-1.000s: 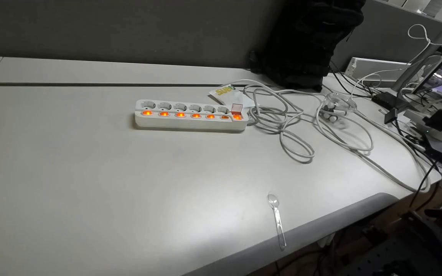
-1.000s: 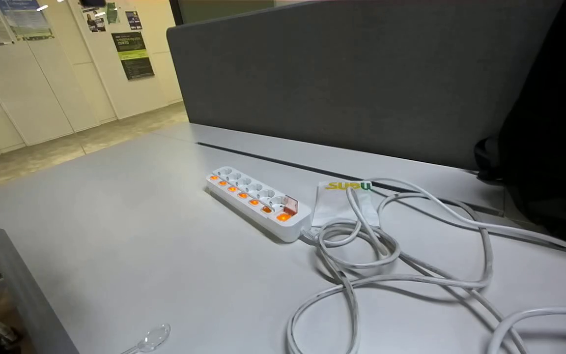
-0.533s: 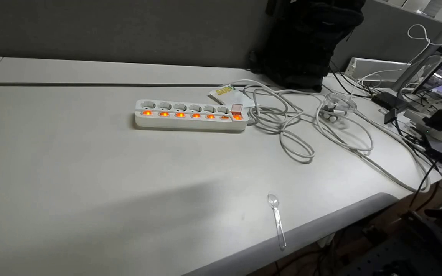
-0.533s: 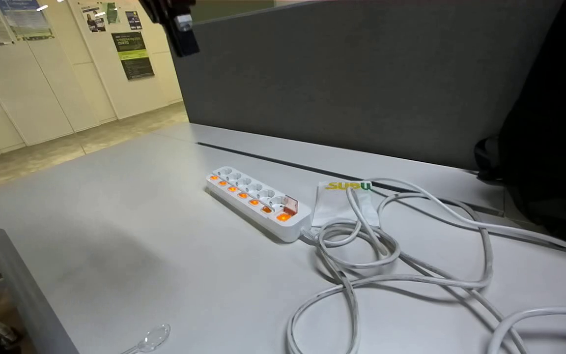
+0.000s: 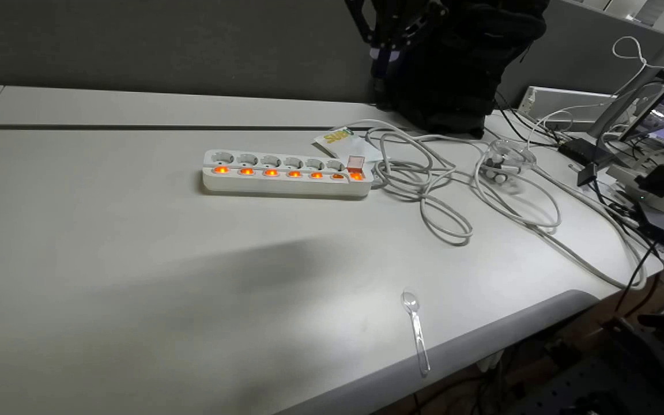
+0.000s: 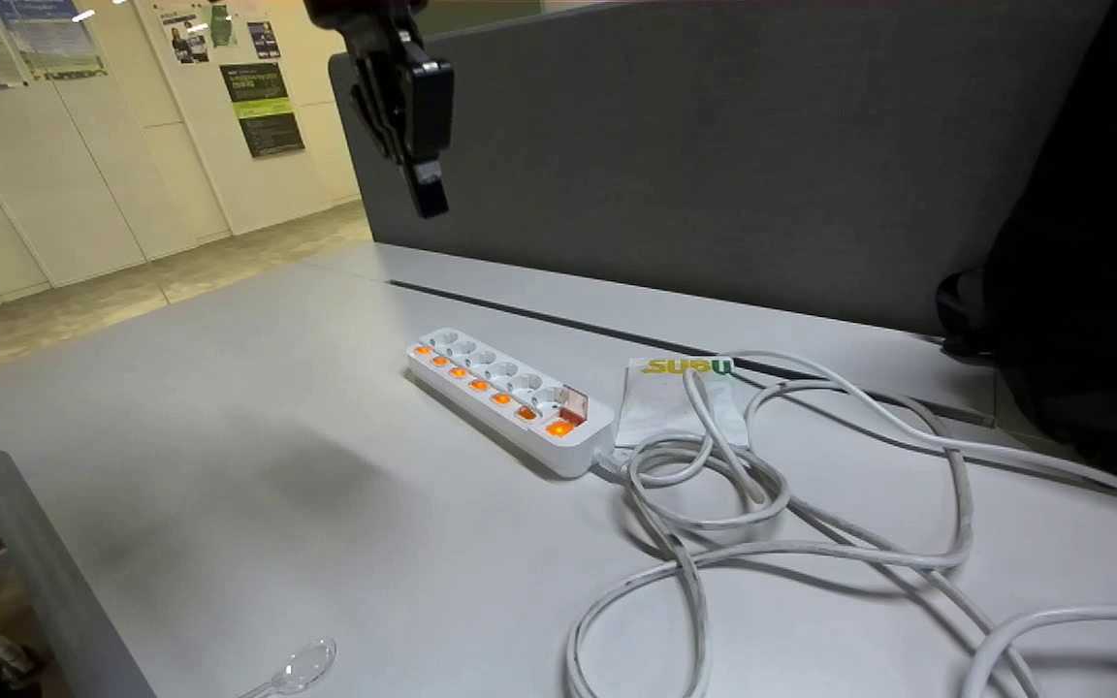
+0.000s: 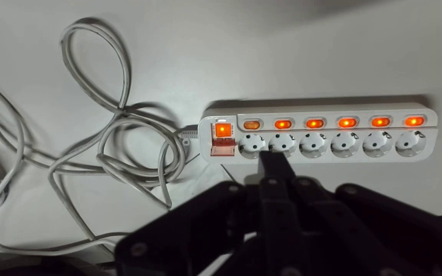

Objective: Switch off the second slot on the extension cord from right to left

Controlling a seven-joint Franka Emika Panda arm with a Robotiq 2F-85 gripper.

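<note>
The extension cord (image 5: 286, 183), a long white strip, lies on the desk with its cabled end on the right in an exterior view and on the left in the wrist view. Its second slot (image 7: 282, 145) from the cable has an orange switch (image 7: 283, 124) that glows, also lit in an exterior view (image 6: 501, 398). The first slot's switch (image 7: 251, 125) is dim. My gripper (image 6: 430, 202) hangs in the air above the desk, apart from the strip. Its fingertips (image 7: 276, 163) are shut together with nothing between them and cover the lower edges of the two sockets nearest the cable.
Grey looped cables (image 5: 418, 173) spread beside the strip's cabled end, over a white paper packet (image 6: 680, 402). A clear plastic spoon (image 5: 415, 331) lies near the desk's front edge. A black backpack (image 5: 453, 69) leans on the dark partition (image 6: 694, 165) behind.
My gripper has come down into both exterior views from the top, and its shadow has spread over the desk. The strip and its switch lights look the same.
</note>
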